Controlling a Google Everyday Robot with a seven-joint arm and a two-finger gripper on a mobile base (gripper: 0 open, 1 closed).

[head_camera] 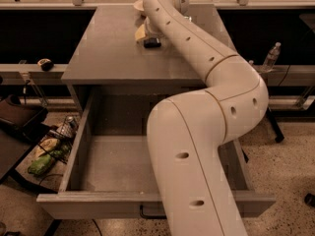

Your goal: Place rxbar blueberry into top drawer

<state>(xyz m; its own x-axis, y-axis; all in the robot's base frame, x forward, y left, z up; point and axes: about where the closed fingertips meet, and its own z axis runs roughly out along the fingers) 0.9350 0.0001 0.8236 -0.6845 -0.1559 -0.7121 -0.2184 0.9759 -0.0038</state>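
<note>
The top drawer [78, 149] is pulled wide open below the grey counter [108, 53]; its plain grey floor holds nothing, and its black handle [150, 213] shows under the front panel. My arm rises in front of the drawer and reaches over the counter to its far side. My gripper [147, 36] is down at the counter surface there, mostly hidden by the wrist. A small dark flat object [151, 43], apparently the rxbar blueberry, lies at the gripper's tip. I cannot tell whether the gripper holds it.
A white bowl [139, 5] stands at the counter's far edge behind the gripper. A water bottle [271, 57] stands on the right ledge. A wire basket with green and yellow items [51, 149] sits on the floor to the left of the drawer.
</note>
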